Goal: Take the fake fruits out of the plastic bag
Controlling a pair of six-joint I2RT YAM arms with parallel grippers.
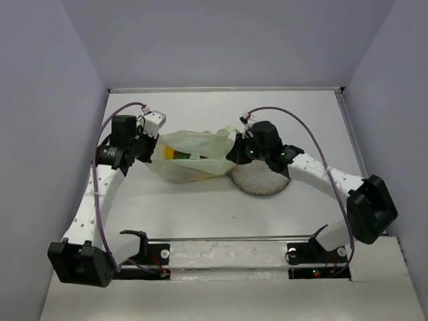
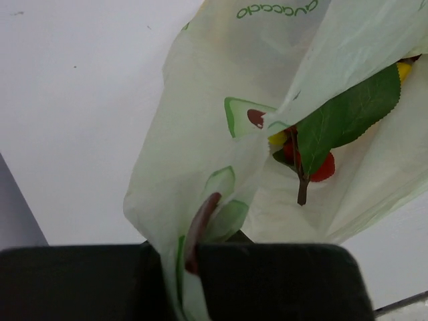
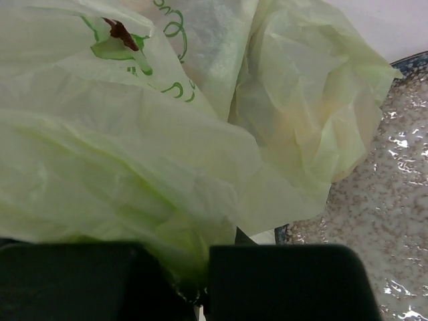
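The pale yellow-green plastic bag (image 1: 194, 155) lies stretched between my two grippers in the middle of the table. My left gripper (image 1: 148, 148) is shut on the bag's left end (image 2: 175, 200). My right gripper (image 1: 239, 148) is shut on its right end (image 3: 134, 187). Through the bag's opening in the left wrist view I see a red fruit (image 2: 324, 167) with a green leaf (image 2: 351, 117) and a brown stem, and a yellow piece (image 2: 404, 69). In the top view a yellow shape (image 1: 175, 155) shows through the bag. The grape bunch is hidden.
A round speckled grey plate (image 1: 262, 180) lies just right of the bag, under my right gripper, and shows in the right wrist view (image 3: 394, 194). White walls close in the table at the back and sides.
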